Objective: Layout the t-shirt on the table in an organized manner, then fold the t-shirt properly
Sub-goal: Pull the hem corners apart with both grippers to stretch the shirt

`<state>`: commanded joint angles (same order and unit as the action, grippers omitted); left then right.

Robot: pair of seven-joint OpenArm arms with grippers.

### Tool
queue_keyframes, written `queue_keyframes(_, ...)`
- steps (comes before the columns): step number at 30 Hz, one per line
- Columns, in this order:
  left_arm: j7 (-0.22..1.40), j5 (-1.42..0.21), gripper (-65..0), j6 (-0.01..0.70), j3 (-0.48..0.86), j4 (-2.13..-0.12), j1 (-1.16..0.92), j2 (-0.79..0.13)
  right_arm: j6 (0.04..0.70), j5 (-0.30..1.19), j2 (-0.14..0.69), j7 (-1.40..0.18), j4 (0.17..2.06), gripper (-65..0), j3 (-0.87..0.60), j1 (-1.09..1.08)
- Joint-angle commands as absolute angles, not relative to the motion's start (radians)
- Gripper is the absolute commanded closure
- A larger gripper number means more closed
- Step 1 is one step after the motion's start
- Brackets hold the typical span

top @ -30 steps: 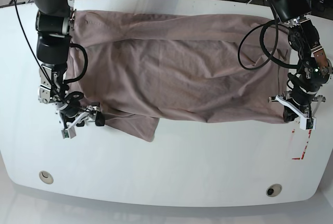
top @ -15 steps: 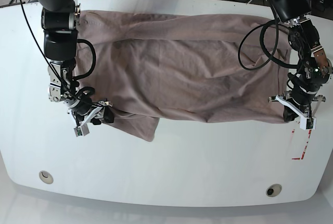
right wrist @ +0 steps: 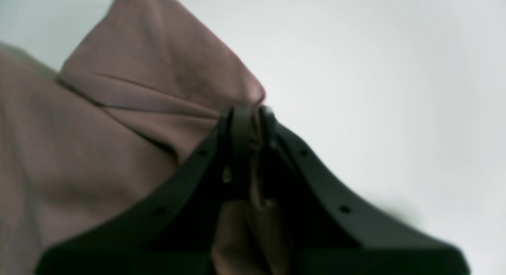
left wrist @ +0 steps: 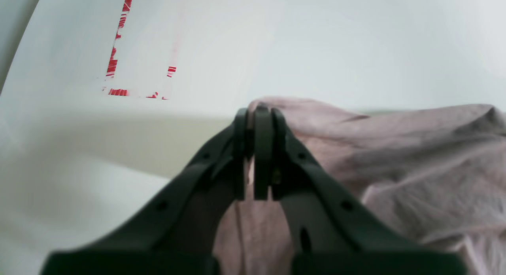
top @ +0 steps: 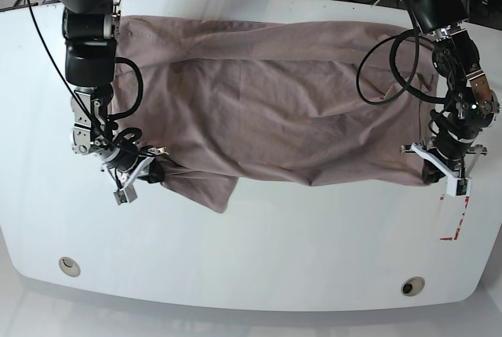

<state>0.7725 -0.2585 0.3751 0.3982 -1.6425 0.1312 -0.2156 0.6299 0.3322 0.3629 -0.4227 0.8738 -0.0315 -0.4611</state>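
Since a second earlier, my right gripper (top: 147, 174) had slid inward along the glossy white table (top: 259, 251), then closed on the edge of the dusty mauve-brown cotton t-shirt (top: 267, 110), which lay spread wide across the tabletop. My left gripper (top: 436, 171) was clamped on the opposite hem corner near red tape marks (top: 453, 223). Two round grommet holes (top: 69, 265) sat by the near edge. Arms hid both shirt ends; the right wrist view was blurred.

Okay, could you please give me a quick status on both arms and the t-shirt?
Left end effector shut on t-shirt edge. Right end effector shut on opposite edge. Shirt spread across table, still wrinkled. Nothing in the way.
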Motion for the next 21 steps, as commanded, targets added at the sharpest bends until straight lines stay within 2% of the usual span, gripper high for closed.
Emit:
queue_keyframes(12, 0.773, -0.259, -0.4, 0.375, 0.398, -1.641, 0.137, -0.217, 0.625, 0.331, 0.43, -0.578, 1.148, -0.3, -0.033, -0.41)
queue_keyframes(21, 0.771, -0.259, -0.4, 0.375, 0.398, -1.643, 0.176, -0.222, 0.625, 0.323, 0.449, -0.616, 1.285, -0.3, -0.07, -0.36)
